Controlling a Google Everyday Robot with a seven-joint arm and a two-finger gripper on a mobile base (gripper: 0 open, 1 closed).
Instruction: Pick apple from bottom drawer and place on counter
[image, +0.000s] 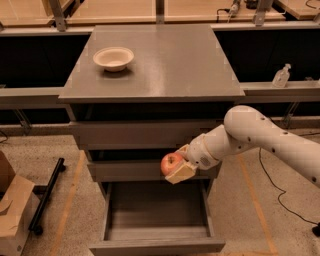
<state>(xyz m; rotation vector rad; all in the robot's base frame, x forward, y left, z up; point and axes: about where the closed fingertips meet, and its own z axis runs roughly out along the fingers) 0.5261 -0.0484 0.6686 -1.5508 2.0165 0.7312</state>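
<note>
Holding apple (170, 163): end effector (178, 164) clamped on it, in front of the middle drawer (127, 170), above the open bottom drawer (155, 245). Apple is small, round, red with a yellowish patch. White bowl (113, 58) sits on the grey surface (170, 70), rear left.

three grey drawers: one top drawer (145, 134), one middle drawer (125, 171), one bottom drawer (157, 245), the only one pulled out. one desk (165, 70) above them, bearing one white bowl (113, 58). one apple (170, 162), clasped by the one gripper (176, 165) in front of the middle drawer, on one white arm (270, 140). one clear bottle (281, 76), one cardboard box (12, 210), one black bar (47, 195) on the floor (55, 150).
</note>
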